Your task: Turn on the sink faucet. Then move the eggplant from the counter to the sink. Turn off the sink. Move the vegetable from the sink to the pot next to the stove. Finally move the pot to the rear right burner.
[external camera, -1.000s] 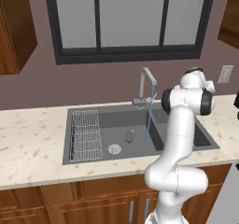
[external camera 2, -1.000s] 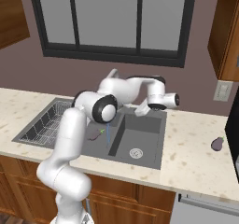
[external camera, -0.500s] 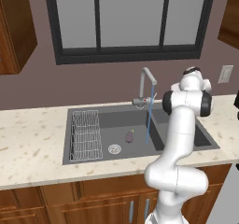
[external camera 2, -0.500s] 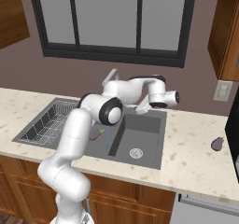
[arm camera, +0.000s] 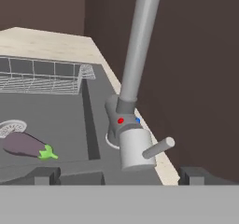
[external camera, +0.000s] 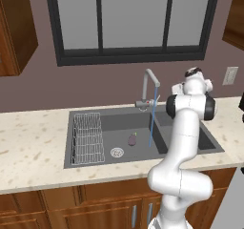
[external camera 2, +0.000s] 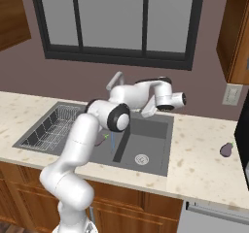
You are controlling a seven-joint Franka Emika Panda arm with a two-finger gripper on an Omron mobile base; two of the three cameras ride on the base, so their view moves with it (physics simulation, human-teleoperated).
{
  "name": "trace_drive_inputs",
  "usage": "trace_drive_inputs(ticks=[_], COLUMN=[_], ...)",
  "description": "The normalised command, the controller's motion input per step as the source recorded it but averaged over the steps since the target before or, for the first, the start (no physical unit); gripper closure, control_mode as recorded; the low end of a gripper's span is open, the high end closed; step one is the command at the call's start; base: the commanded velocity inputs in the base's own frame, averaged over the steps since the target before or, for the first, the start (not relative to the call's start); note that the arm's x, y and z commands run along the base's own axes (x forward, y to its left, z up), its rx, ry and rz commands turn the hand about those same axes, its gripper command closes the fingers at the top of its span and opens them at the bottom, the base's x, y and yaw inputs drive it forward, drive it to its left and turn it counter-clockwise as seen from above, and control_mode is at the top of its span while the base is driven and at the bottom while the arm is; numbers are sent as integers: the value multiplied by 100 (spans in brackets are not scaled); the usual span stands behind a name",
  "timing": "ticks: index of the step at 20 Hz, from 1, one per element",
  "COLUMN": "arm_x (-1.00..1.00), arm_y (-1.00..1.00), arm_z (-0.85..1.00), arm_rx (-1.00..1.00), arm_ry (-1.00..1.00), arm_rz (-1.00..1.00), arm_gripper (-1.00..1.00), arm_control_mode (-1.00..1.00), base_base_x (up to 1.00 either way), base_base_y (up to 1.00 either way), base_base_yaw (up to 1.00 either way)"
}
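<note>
Already inside the sink (external camera: 95,161), the eggplant (external camera: 132,139) is seen just right of centre in the left base view, lying on the basin floor beside the round drain (external camera: 116,152); in the hand view it is found at the lower left of the frame, purple with a green stem end, next to the drain's edge. A thin blue stream of water (external camera: 152,123) is seen falling from the faucet (external camera: 148,87) spout into the basin, just to the right of the eggplant. The faucet base is shown near the centre of the hand view, with a red and a blue dot on its collar and a short lever (arm camera: 158,148) projecting to the right and slightly up in that frame. A wire dish rack (external camera: 87,137) is set in the left part of the basin. The gripper (external camera 2: 149,109) is held above the sink's back rim, close to the faucet base, and its jaws are spread wide with nothing between them; the two dark fingertips (arm camera: 45,176) are seen well apart at the bottom corners of the hand view, clear of the lever. A second eggplant-like purple vegetable (external camera 2: 226,150) is seen at the right edge of the right base view, lying on the speckled bench (external camera 2: 204,154). A dark-framed window (external camera: 133,20) is set in the wall above the sink.
</note>
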Motion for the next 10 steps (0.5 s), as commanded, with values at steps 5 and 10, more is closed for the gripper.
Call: trace_drive_inputs(ticks=[5,10], arm_x=[18,18], arm_y=[3,1], arm_z=[-6,-9], arm_rx=[0,0], arm_ry=[0,0], arm_rz=[4,4], arm_gripper=[-100,-100], arm_control_mode=[-100,-100], base_base_x=[0,0], base_base_y=[0,0], base_base_yaw=[0,0])
